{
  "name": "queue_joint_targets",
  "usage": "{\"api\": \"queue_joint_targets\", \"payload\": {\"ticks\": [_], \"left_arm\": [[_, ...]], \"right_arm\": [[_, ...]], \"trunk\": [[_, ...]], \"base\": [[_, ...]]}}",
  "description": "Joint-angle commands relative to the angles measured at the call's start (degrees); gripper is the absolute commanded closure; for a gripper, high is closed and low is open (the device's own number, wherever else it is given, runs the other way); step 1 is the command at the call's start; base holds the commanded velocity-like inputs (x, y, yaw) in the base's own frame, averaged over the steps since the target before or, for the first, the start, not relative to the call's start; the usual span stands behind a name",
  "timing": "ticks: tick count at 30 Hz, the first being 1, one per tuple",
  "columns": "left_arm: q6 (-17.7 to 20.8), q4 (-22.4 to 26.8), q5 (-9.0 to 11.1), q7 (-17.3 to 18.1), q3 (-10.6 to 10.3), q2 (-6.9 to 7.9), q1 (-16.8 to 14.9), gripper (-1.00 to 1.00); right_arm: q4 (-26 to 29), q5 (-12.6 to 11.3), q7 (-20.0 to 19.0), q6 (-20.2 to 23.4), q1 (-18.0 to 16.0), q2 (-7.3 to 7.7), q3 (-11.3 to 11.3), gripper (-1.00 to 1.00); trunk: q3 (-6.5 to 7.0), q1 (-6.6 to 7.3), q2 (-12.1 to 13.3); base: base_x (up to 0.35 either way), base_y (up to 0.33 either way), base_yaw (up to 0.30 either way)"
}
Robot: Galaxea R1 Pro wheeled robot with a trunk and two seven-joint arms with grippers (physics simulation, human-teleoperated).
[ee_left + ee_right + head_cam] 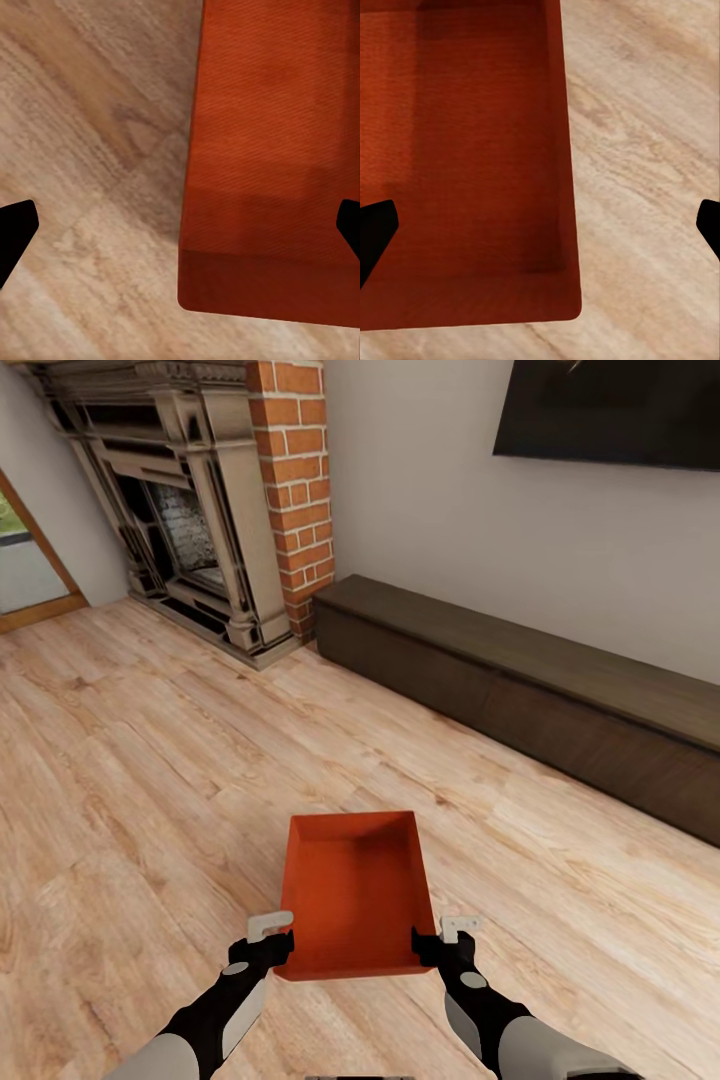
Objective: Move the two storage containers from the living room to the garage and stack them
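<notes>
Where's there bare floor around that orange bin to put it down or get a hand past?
Wide bare wood floor lies between the storage container and the fireplace, and between it and the dark bench. It is tight at the container's near corners, where the left gripper and right gripper straddle its walls.

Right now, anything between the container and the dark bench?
Nothing: head view shows bare wood planks between the storage container and the bench.

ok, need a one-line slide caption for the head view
Both grippers, left and right, flank an orange-red storage container over the living room's wood plank floor, fireplace and bench beyond.
</notes>
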State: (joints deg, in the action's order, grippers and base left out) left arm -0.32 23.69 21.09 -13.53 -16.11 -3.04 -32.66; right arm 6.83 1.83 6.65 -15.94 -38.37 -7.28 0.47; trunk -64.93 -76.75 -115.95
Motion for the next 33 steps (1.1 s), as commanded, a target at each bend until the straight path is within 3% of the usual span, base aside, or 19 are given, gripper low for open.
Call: {"api": "queue_joint_targets", "payload": {"ticks": [1, 5, 18, 33], "left_arm": [[0.0, 0.0, 0.5, -0.4, -0.5, 0.05, 0.0, -1.00], [0.0, 0.0, 0.5, -0.4, -0.5, 0.05, 0.0, -1.00], [-0.1, 0.1, 0.5, -0.8, -0.4, -0.01, 0.0, -1.00], [-0.1, 0.0, 0.4, -0.9, -0.5, 0.05, 0.0, -1.00]], "right_arm": [[-0.1, 0.2, 0.3, -0.1, 0.0, -0.02, 0.1, -1.00], [-0.1, 0.2, 0.3, -0.1, 0.0, -0.02, 0.1, -1.00], [-0.1, 0.3, 0.3, -0.1, 0.0, -0.02, 0.1, -1.00], [-0.1, 0.3, 0.3, -0.1, 0.0, -0.02, 0.1, -1.00]], "trunk": [[-0.22, -0.22, -0.4], [-0.94, -1.10, -2.0], [-0.94, -1.10, -2.0], [-0.94, -1.10, -2.0]], "base": [[0.000, 0.000, 0.000], [0.000, 0.000, 0.000], [0.005, 0.000, 0.000], [0.182, 0.000, 0.000]]}}
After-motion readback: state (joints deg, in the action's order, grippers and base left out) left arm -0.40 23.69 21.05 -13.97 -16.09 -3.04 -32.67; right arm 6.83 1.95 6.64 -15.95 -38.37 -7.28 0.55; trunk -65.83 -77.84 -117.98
